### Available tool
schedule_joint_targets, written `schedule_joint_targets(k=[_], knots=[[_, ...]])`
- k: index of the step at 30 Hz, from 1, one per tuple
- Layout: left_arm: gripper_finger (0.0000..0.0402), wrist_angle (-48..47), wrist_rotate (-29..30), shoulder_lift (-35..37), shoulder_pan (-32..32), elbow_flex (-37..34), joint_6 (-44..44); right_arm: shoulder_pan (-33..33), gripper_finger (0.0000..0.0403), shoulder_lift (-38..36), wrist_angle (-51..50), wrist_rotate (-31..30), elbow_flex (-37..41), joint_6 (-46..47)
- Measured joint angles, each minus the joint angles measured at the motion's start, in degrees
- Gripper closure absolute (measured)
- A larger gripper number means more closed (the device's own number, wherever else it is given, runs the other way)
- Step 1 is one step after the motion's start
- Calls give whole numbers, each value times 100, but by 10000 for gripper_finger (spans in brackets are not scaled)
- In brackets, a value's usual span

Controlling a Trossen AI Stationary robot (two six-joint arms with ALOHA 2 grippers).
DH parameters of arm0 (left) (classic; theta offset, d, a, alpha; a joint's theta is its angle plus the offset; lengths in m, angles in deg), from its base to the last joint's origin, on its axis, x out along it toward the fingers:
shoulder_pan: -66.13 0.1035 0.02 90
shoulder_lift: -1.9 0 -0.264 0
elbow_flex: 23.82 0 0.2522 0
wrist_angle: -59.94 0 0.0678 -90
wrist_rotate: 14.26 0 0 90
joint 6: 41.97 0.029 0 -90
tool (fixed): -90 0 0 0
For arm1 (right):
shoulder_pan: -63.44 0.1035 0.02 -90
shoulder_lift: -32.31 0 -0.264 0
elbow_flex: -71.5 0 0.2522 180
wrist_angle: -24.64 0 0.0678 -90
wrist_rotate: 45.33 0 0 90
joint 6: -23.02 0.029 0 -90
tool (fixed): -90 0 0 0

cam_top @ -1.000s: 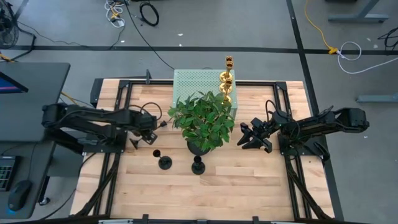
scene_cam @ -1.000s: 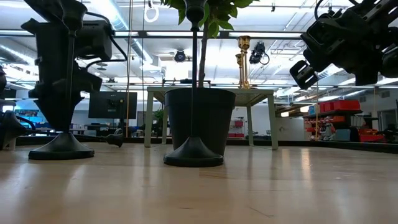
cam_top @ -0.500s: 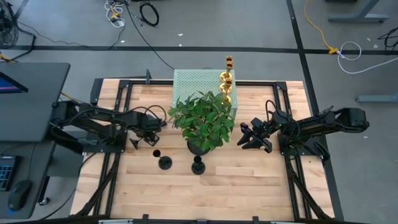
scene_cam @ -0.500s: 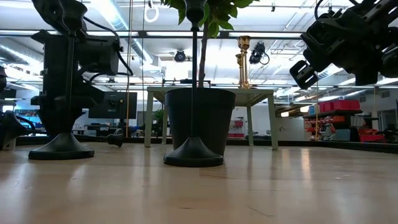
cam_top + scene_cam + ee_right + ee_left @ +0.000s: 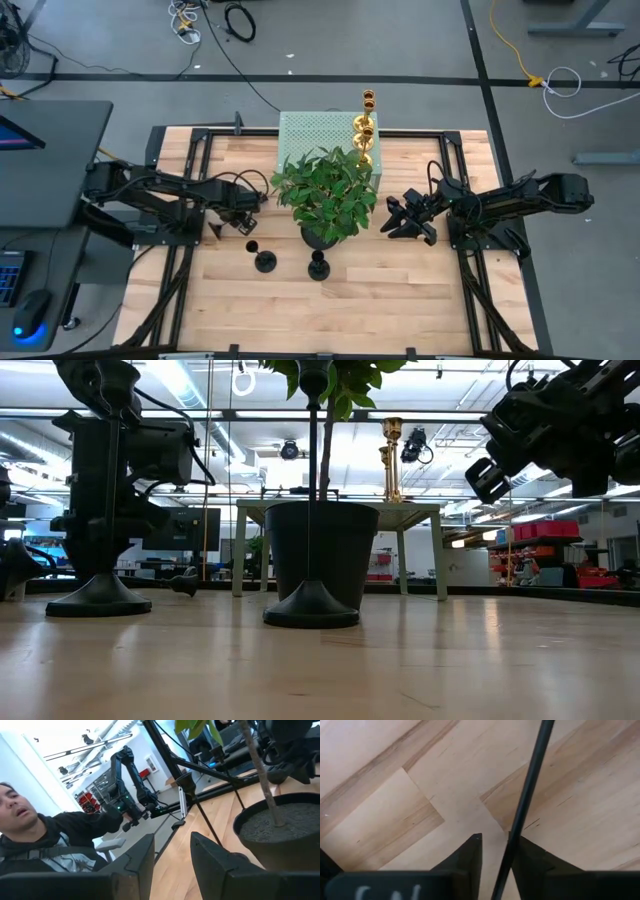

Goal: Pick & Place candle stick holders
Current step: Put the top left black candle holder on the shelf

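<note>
1. Left gripper (image 5: 496, 839): its fingers stand narrowly apart, astride the thin stem of the left black candle stick holder (image 5: 98, 594). The stem lies against one finger, and a sliver of table (image 5: 400, 290) shows between it and the other. It is not yet clamped.
2. Left black candle stick holder: it lies on its side under the left gripper, so its long axis is horizontal. It already lies inside the grasp, so the coming move probably needs only a squeeze and a straight lift.
3. Second black candle stick holder (image 5: 311, 606): upright, just in front of the plant (image 5: 325, 190). The left arm is the nearer to it.
4. Gold candle stick holders (image 5: 364, 130): three, upright at the far edge, on top of the green perforated box (image 5: 300, 130).
5. Right gripper (image 5: 171, 840): fingers apart and empty, hovering on the plant's other side, well apart from both black holders.
6. Change over the last second: the left arm has moved lower and its fingers have drawn in around the stem. The holders and the right arm have not shifted.
</note>
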Motion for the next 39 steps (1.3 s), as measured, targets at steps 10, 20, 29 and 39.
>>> schedule_joint_targets(k=[10,20,29,39], knots=[[390,-7,1,4,-2,0,262,-2,278,0,-14,-9,0,0],[391,-34,243,59,-9,-4,282,-2,278,0,-59,-9,0,-2],[392,-103,669,692,-200,-7,146,-2,278,-2,-217,-10,0,-57],[392,-284,1378,1864,-488,-7,-66,-2,278,-2,-233,-11,0,-105]])
